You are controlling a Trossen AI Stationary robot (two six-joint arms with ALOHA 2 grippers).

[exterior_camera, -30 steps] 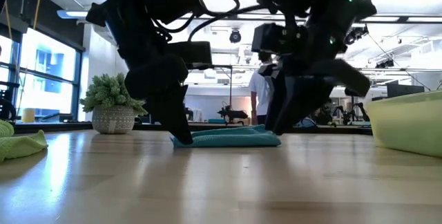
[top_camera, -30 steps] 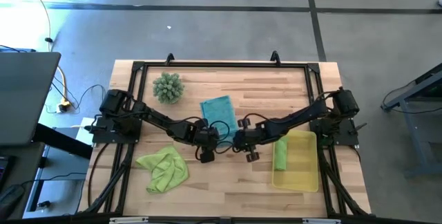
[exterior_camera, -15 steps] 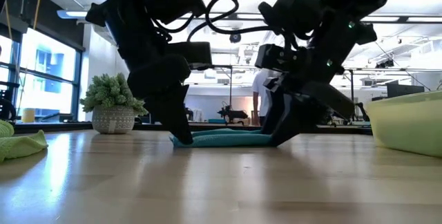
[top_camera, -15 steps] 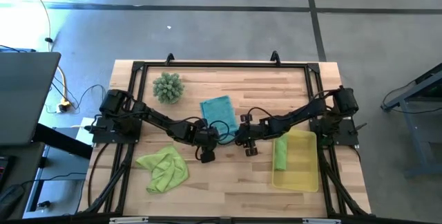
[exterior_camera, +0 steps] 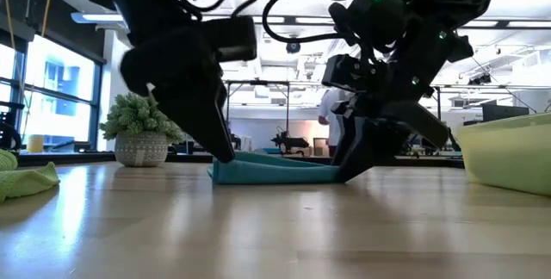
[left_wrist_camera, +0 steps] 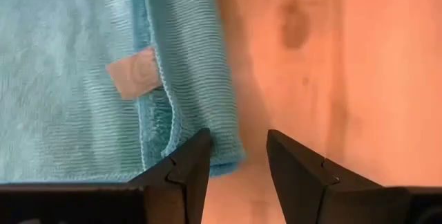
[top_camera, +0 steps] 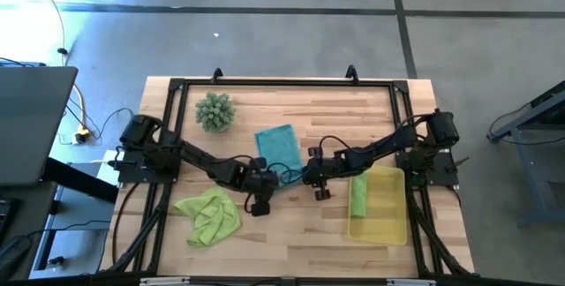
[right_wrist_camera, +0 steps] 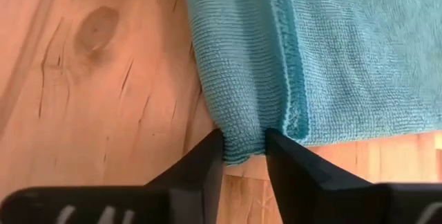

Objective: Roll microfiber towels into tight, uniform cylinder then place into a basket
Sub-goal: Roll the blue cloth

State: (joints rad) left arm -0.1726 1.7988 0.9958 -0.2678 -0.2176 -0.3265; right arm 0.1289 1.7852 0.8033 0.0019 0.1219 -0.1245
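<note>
Wooden table (top_camera: 291, 233) under both my arms, open workshop behind. Going left to right: a crumpled lime towel (top_camera: 210, 215) lies well off to the outer side of my left gripper (left_wrist_camera: 236, 156), and the potted plant ball (top_camera: 214, 111) sits beyond it, clear of the work. The left gripper's fingers stand a little apart at the teal towel's (top_camera: 279, 146) near corner, one finger over the folded hem, nothing pinched yet. My right gripper (right_wrist_camera: 243, 156) is at the other near corner, fingers closed on the doubled edge of the cloth. Past it, on the outer side, the yellow basket (top_camera: 388, 224) already holds one rolled lime towel (top_camera: 357, 196).

I judge this the start of rolling the teal towel. Next I need the left fingers to pinch their corner, then both grippers turn the edge over evenly. Nothing blocks the path; uneven grip is my worry
</note>
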